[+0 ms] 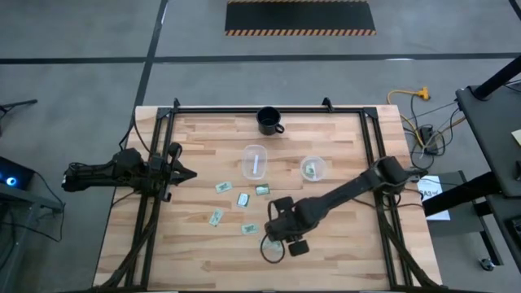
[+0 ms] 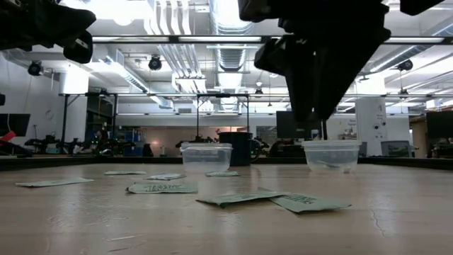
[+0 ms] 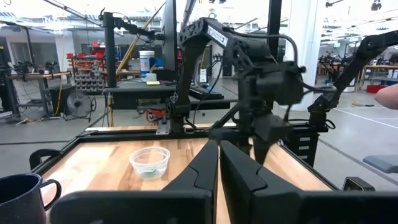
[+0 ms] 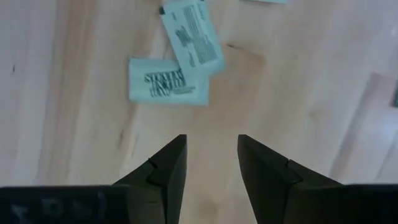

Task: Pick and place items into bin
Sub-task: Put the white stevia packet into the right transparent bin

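Observation:
Several small pale green and white packets lie flat on the wooden table: (image 1: 221, 187), (image 1: 243, 198), (image 1: 262, 190), (image 1: 216, 217), (image 1: 250, 229). Two more, overlapping (image 4: 168, 87) (image 4: 191, 37), lie just ahead of my right gripper (image 4: 211, 146). It is open, points down and hovers above the table near the near edge (image 1: 275, 236), touching nothing. My left gripper (image 3: 219, 155) is shut and waits level over the table's left side (image 1: 186, 172). A clear cup (image 1: 313, 168) holds something pale green. A second clear container (image 1: 256, 160) stands left of it.
A dark mug (image 1: 269, 120) stands near the far edge, behind the clear containers (image 2: 207, 159) (image 2: 331, 156). Black frame rails (image 1: 155, 203) (image 1: 378, 155) run along the table's left and right sides. Bare wood lies at the near left (image 1: 171, 252) and near right (image 1: 350, 252).

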You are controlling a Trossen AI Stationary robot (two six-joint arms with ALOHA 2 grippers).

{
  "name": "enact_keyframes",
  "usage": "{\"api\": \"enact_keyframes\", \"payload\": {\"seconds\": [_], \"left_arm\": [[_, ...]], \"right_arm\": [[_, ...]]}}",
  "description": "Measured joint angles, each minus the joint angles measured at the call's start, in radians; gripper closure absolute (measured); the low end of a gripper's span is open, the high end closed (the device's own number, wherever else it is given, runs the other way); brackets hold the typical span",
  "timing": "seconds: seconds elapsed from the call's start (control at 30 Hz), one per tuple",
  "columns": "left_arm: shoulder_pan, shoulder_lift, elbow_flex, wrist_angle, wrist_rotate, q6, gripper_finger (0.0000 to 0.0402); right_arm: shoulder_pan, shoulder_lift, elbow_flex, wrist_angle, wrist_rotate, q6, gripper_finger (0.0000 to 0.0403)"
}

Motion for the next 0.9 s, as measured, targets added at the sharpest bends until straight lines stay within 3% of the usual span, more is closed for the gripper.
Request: {"api": "enact_keyframes", "payload": {"seconds": [0.27,0.9], "left_arm": [[0.0,0.0,0.0,0.0,0.0,0.0,0.0401],[0.0,0.0,0.0,0.0,0.0,0.0,0.0401]], "right_arm": [[0.021,0.073,0.074,-0.005,0.001,0.048,0.0271],[0.054,0.075,0.099,0.013,-0.008,0.113,0.0282]]}}
